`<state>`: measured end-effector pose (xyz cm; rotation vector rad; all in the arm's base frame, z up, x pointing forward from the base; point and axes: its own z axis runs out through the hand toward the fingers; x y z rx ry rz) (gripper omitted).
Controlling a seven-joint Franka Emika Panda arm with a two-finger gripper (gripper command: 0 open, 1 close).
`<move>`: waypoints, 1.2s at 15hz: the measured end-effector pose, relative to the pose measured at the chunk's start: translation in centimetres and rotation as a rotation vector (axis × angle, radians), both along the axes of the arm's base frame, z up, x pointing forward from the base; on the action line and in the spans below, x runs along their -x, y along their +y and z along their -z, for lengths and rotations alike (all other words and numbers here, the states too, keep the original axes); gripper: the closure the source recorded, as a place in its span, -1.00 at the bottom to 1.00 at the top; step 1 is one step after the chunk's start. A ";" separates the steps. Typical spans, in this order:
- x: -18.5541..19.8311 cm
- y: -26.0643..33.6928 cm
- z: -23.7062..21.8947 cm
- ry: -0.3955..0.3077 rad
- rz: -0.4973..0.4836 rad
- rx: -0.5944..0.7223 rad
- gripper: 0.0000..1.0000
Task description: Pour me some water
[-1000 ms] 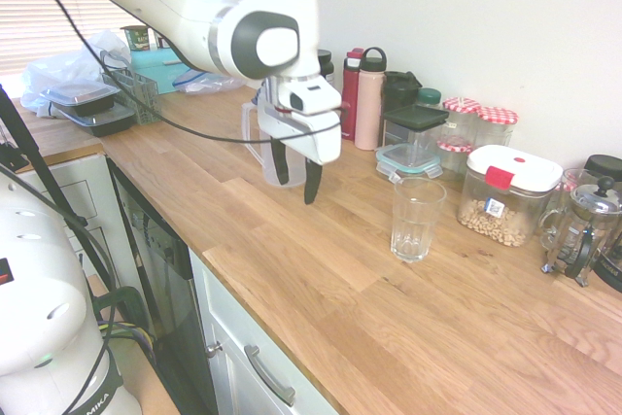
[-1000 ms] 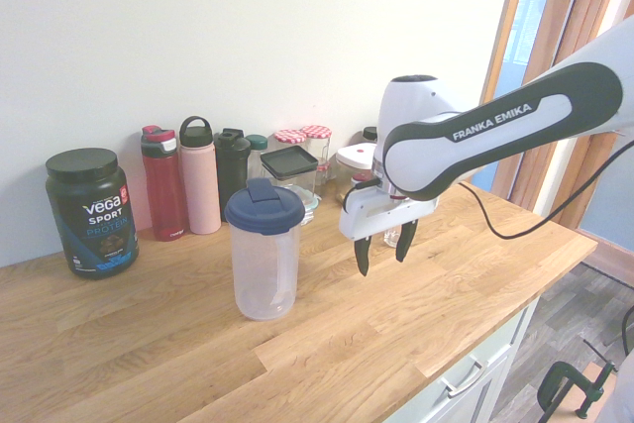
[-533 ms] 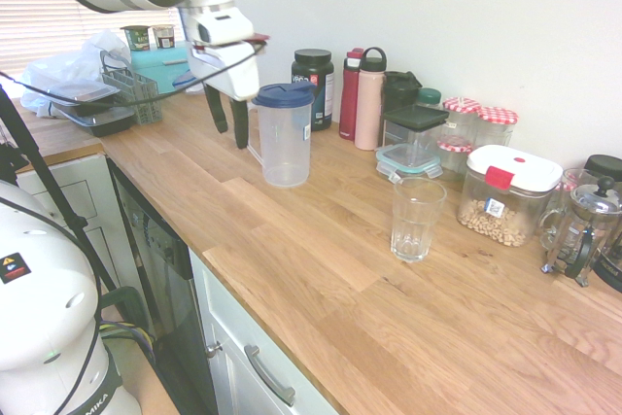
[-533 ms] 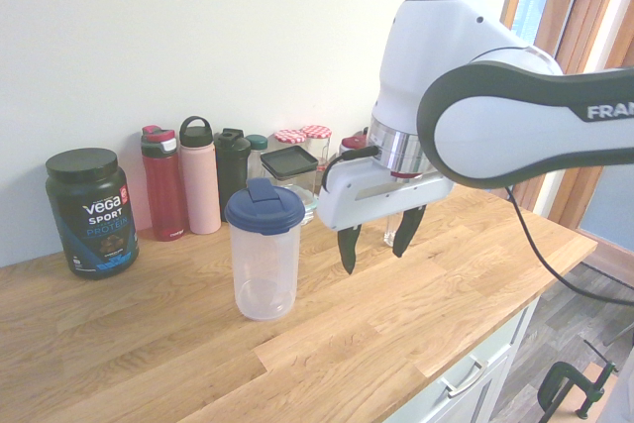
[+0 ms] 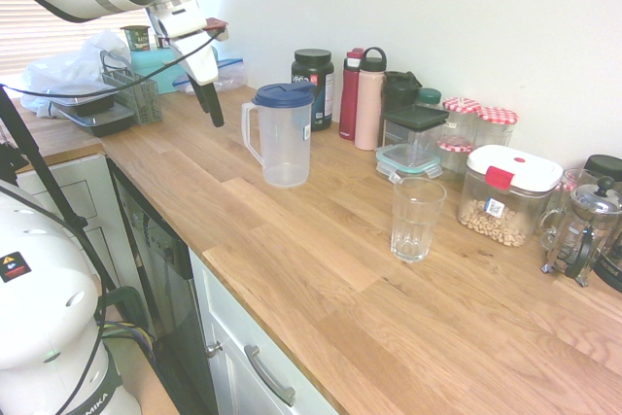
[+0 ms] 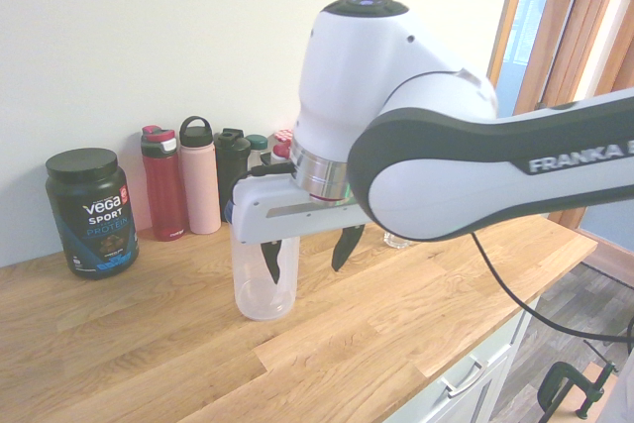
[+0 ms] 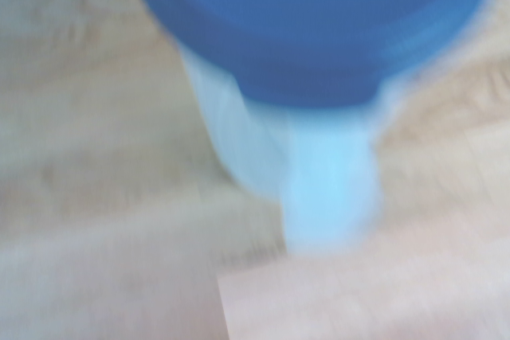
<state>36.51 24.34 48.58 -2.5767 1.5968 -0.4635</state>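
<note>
Left of the jug [image 5: 283, 133], gripper [image 5: 212, 102] fingers wide open, empty; misjudged handle approach could topple it.

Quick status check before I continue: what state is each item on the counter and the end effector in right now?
End effector: open, empty, in the air beside the pitcher's handle.
Pitcher: upright, blue lid on, water level unclear.
Drinking glass: upright, looks empty.
Red bottle: upright, capped.
Pink bottle: upright, capped.
Protein tub: upright, lid on.
Chickpea container: lid closed, partly filled.
</note>
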 end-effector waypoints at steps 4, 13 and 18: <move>-3.7 0.3 2.6 -0.043 -0.008 -0.002 1.00; -5.3 -0.2 3.7 -0.084 -0.029 0.013 1.00; -5.4 -0.4 3.7 -0.084 -0.028 0.007 1.00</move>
